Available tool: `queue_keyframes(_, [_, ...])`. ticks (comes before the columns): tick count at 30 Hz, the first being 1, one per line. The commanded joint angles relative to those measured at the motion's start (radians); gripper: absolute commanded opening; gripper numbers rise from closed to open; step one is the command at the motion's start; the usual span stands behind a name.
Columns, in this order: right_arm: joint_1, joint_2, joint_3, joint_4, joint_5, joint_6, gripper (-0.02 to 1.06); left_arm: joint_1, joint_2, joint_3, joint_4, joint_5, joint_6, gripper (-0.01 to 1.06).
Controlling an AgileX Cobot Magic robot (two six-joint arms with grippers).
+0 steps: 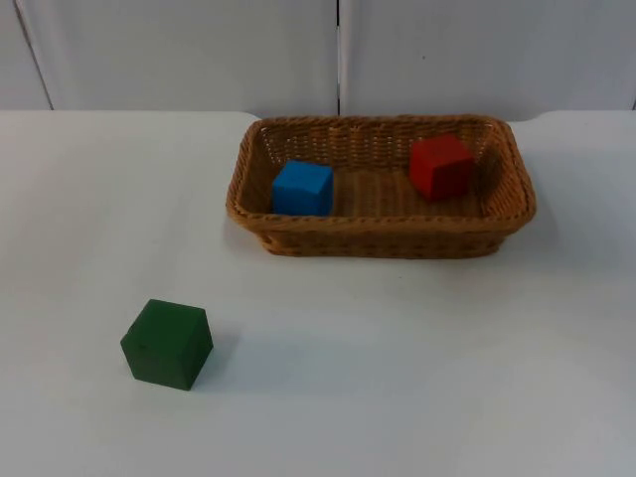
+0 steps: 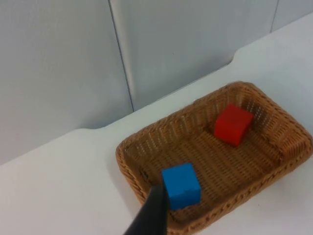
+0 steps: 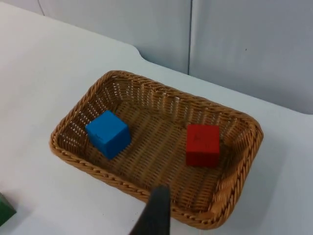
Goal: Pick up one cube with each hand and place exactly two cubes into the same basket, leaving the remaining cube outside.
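Wicker basket (image 1: 381,241) sits at the far side of the white table (image 1: 417,368), close to the grey partition wall (image 1: 199,50). Inside it: blue cube (image 1: 302,188) toward one end, red cube (image 1: 441,166) toward the other, well apart, both flat on the woven floor. Green cube (image 1: 167,343) is outside the basket, well away from it on the near side, off beyond the basket's blue-cube end.

From how things lie, two cubes are in and one is out, so the placing looks done; likely nothing left but pulling the arms clear.

Left gripper (image 2: 149,220): one black fingertip seen, above the basket's near rim, just beside the blue cube. Holding nothing visible; can't tell whether its fingers are spread or closed.

Right gripper (image 3: 155,213): one black fingertip above the basket's near rim, between the two cubes, red cube (image 3: 202,145) a bit nearer than blue cube (image 3: 108,133). Same, finger state can't be told.

Key relation: basket's long axis runs across the table, blue end to the left arm's side, red end to the right arm's. Green cube (image 3: 6,209) lies nearer the left arm, should stay untouched.
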Motion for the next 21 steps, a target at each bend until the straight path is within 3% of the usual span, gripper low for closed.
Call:
queue_keyframes(1, [0.000,-0.034,0.015,0.003,-0.005,-0.002,0.78,-0.003,-0.032,0.020,-0.016,0.005,-0.008,0.86])
queue_keyframes(21, [0.000,-0.432,0.249,0.002,0.037,0.011,0.78,-0.003,-0.301,0.183,-0.019,0.020,0.004,0.86])
